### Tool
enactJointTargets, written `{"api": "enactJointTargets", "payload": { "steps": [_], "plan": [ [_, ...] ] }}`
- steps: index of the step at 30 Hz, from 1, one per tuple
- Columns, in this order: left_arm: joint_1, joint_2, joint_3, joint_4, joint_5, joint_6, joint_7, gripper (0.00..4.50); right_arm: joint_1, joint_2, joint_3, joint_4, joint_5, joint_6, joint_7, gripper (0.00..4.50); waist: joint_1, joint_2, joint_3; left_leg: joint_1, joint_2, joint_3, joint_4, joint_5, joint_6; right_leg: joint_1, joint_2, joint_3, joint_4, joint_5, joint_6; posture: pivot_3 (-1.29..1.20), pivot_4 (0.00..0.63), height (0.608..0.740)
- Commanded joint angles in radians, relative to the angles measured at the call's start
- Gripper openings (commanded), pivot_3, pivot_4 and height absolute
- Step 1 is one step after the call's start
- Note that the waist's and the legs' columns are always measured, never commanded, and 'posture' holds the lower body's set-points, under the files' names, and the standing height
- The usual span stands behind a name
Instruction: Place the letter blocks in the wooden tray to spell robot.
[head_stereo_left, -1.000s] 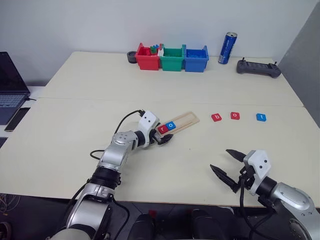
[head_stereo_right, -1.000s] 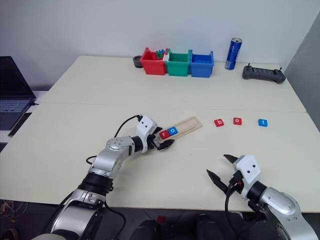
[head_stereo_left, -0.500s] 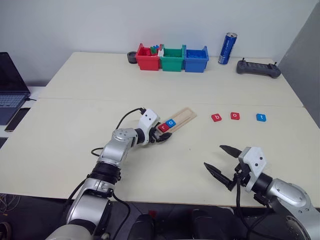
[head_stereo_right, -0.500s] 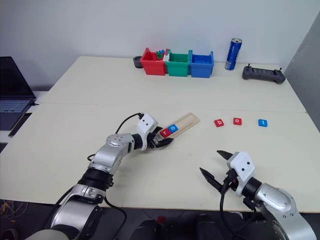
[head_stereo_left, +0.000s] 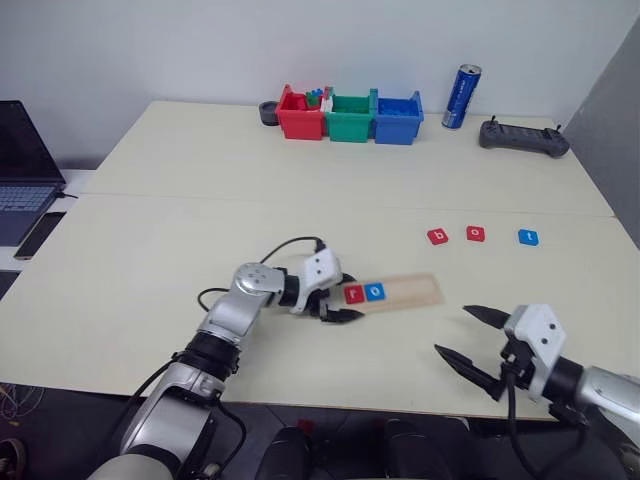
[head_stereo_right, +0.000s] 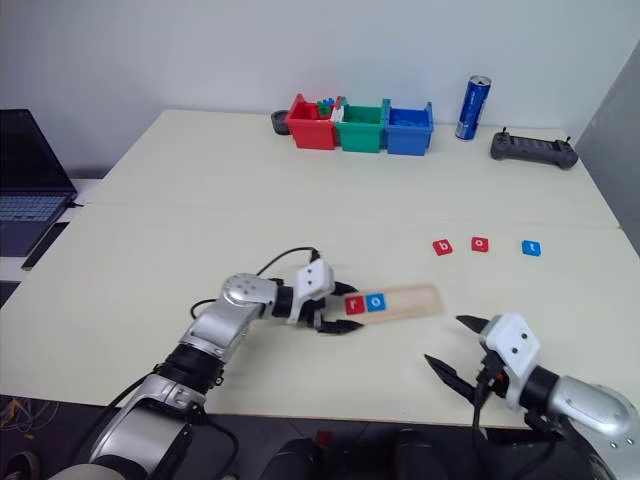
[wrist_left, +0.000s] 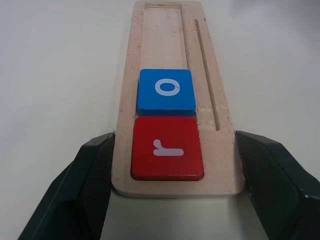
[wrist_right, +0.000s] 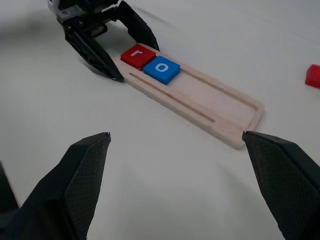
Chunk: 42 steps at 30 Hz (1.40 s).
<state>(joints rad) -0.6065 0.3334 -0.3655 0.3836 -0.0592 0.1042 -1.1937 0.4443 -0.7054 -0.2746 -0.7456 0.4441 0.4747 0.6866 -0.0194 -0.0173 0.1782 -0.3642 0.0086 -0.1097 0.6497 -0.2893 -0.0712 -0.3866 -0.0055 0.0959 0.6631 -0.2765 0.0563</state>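
The wooden tray (head_stereo_left: 410, 291) lies crosswise on the table, near the front. A red "r" block (head_stereo_left: 353, 294) and a blue "o" block (head_stereo_left: 375, 292) sit side by side in its slot at the left end. My left gripper (head_stereo_left: 345, 303) is shut on that end, one finger (wrist_left: 95, 165) against each long side. Three loose letter blocks lie in a row farther back on the right: red "b" (head_stereo_left: 437, 237), red "o" (head_stereo_left: 476, 234), blue "t" (head_stereo_left: 527, 237). My right gripper (head_stereo_left: 453, 331) hangs open and empty near the front right edge, pointing toward the tray (wrist_right: 220, 107).
Red (head_stereo_left: 300, 115), green (head_stereo_left: 349, 117) and blue (head_stereo_left: 397, 117) bins stand at the back edge, with a blue can (head_stereo_left: 460, 97) and a dark controller (head_stereo_left: 523, 137) to their right. A laptop (head_stereo_left: 22, 170) and a phone (head_stereo_left: 40, 234) lie at the far left.
My left gripper has pulled the tray toward the front edge and swung it from slanted to lying crosswise. My right gripper has barely moved, still open.
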Motion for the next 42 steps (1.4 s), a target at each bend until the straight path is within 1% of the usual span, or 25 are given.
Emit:
{"api": "enactJointTargets", "payload": {
  "steps": [1,4,7,14,17,22,30,35,42],
  "plan": [
    [-0.033,-0.042,-0.053,0.037,0.017,-0.044,-0.047,3.38,0.046,-0.002,-0.08,-0.055,0.003,-0.026,0.014,4.5,-0.003,0.0,0.0,0.0,0.0,0.0,0.0,0.0,0.0,0.0,0.0,0.0,0.0,0.0,0.0,0.0,0.15,0.74],
    [-0.064,-0.088,-0.069,0.087,0.028,-0.058,-0.049,3.38,0.114,0.013,-0.125,-0.08,-0.001,-0.035,0.018,4.5,-0.009,0.0,0.0,0.001,0.0,0.0,0.0,0.0,0.0,0.0,0.001,0.0,0.001,0.0,0.0,0.0,0.15,0.74],
    [-0.075,-0.109,-0.078,0.107,0.034,-0.066,-0.058,3.38,0.167,0.023,-0.153,-0.094,-0.01,-0.051,0.026,4.5,-0.01,0.0,0.0,0.0,0.001,0.0,0.001,0.0,0.0,0.0,0.001,0.001,0.001,0.0,0.0,0.0,0.15,0.74],
    [-0.075,-0.084,-0.056,0.098,0.046,-0.053,-0.045,3.38,0.224,0.042,-0.186,-0.097,-0.021,-0.089,0.042,4.5,-0.011,0.0,0.0,0.001,0.001,0.0,0.001,0.0,0.0,0.0,0.001,0.001,0.001,0.0,0.001,0.0,0.15,0.74],
    [-0.048,-0.043,-0.046,0.044,0.031,-0.027,-0.063,3.38,0.212,0.038,-0.183,-0.097,-0.022,-0.088,0.045,4.5,-0.016,0.0,0.0,0.001,0.002,0.0,0.0,0.0,0.0,0.0,0.002,0.001,0.001,-0.002,0.004,0.0,0.15,0.74],
    [0.005,0.016,-0.042,-0.052,0.01,0.016,-0.076,3.38,0.169,0.017,-0.152,-0.089,-0.019,-0.076,0.058,4.5,-0.015,0.0,0.0,0.001,0.002,0.0,0.0,0.0,0.0,0.0,0.003,0.001,0.001,-0.002,0.003,0.0,0.15,0.74],
    [0.077,0.07,-0.034,-0.19,-0.024,0.086,-0.072,3.38,0.089,-0.016,-0.097,-0.062,-0.017,-0.064,0.083,4.5,-0.013,0.0,0.0,0.001,0.002,0.0,0.0,0.0,0.0,0.0,0.003,0.001,0.001,-0.002,0.003,0.0,0.15,0.74],
    [0.098,0.09,-0.032,-0.21,-0.032,0.089,-0.068,3.38,0.062,-0.022,-0.067,-0.056,-0.019,-0.059,0.088,4.5,-0.012,0.0,0.0,0.001,0.002,0.0,0.0,0.0,0.0,0.0,0.003,0.001,0.001,-0.001,0.002,0.0,0.15,0.74],
    [0.106,0.103,-0.026,-0.209,-0.034,0.083,-0.057,3.38,0.05,-0.034,-0.065,-0.05,-0.014,-0.052,0.098,4.5,-0.013,0.0,0.0,0.001,0.002,0.0,0.0,0.0,0.0,0.0,0.003,0.001,0.001,0.0,0.0,0.0,0.15,0.74]
  ]
}}
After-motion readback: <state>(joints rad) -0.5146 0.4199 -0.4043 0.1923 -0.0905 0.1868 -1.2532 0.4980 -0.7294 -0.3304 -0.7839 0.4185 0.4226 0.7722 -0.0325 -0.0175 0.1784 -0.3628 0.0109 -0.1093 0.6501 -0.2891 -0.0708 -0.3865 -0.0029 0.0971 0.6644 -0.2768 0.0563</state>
